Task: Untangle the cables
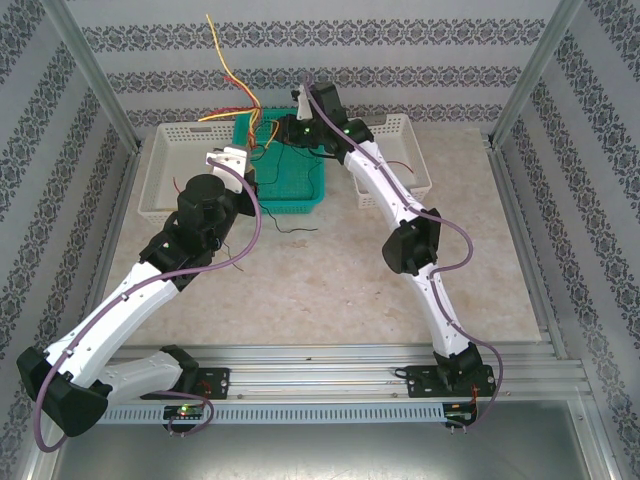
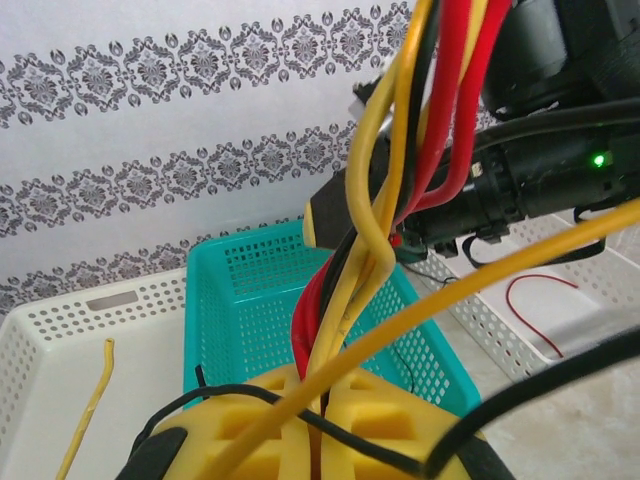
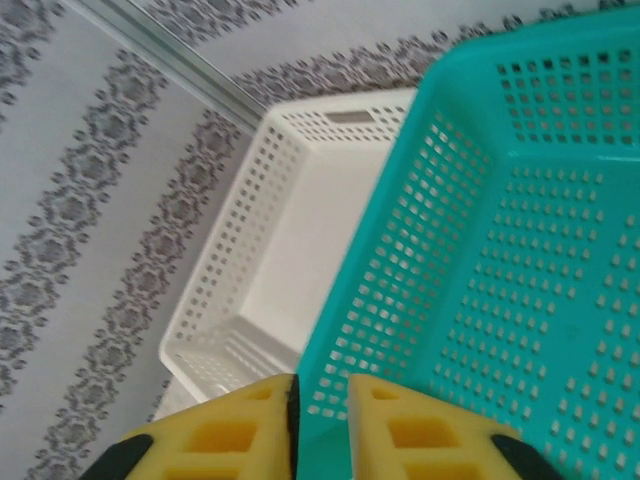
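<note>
The cables (image 1: pixel 232 85) are a bundle of red, yellow and black wires that rises from my left gripper (image 1: pixel 240 160) above the teal basket (image 1: pixel 290 205). In the left wrist view the yellow foam fingers of my left gripper (image 2: pixel 322 385) are shut on the cables (image 2: pixel 350 280), and loose yellow and black strands cross in front. My right gripper (image 1: pixel 283 130) hangs over the basket's far end, close to the bundle. In the right wrist view my right gripper (image 3: pixel 320 385) has a narrow gap between its fingers. A thin black strip lies along the left pad, with the basket (image 3: pixel 480 300) showing through the gap.
A white basket (image 1: pixel 165 180) stands left of the teal one. Another white basket (image 1: pixel 410 135) on the right holds a loose red wire (image 1: pixel 400 165). A thin black wire (image 1: pixel 295 228) lies on the table in front of the teal basket. Patterned walls and metal posts enclose the table.
</note>
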### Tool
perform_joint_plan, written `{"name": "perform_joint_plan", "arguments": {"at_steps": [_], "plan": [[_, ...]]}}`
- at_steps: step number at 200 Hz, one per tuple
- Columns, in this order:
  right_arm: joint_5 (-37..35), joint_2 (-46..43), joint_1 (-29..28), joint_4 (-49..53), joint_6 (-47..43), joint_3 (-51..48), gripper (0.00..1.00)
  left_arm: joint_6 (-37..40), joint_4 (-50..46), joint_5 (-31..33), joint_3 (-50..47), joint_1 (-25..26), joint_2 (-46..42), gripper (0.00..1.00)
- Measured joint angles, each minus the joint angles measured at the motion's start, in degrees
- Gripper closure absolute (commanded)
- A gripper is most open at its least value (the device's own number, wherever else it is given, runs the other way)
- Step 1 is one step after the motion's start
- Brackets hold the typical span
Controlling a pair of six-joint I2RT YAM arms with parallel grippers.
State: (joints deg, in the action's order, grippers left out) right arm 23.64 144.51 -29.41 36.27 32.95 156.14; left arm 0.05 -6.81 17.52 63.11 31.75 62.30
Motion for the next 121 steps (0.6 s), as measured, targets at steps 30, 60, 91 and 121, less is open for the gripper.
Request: {"name": "perform_joint_plan", "arguments": {"at_steps": [30,60,91,121], "plan": [[-1.1,0.0,0.0,1.7,-1.0,-0.1,0.66,-0.4,0.0,-0.7,0.0,0.0,0.3,1.00],[-2.0,0.0,-0.1,2.2,-2.5,-0.1,0.53,-0.6,0.0,-1.1,0.0,0.0,0.7,1.00],[-2.8,0.0,-0.5,4.3,-3.8,0.0,0.50,-0.9,0.0,-1.5,0.0,0.0,1.0,1.00],[-4.0,0.0,-0.5,8.3,-5.4,0.3,0.45,-1.1,0.0,-2.0,0.0,0.0,1.1,1.00]]}}
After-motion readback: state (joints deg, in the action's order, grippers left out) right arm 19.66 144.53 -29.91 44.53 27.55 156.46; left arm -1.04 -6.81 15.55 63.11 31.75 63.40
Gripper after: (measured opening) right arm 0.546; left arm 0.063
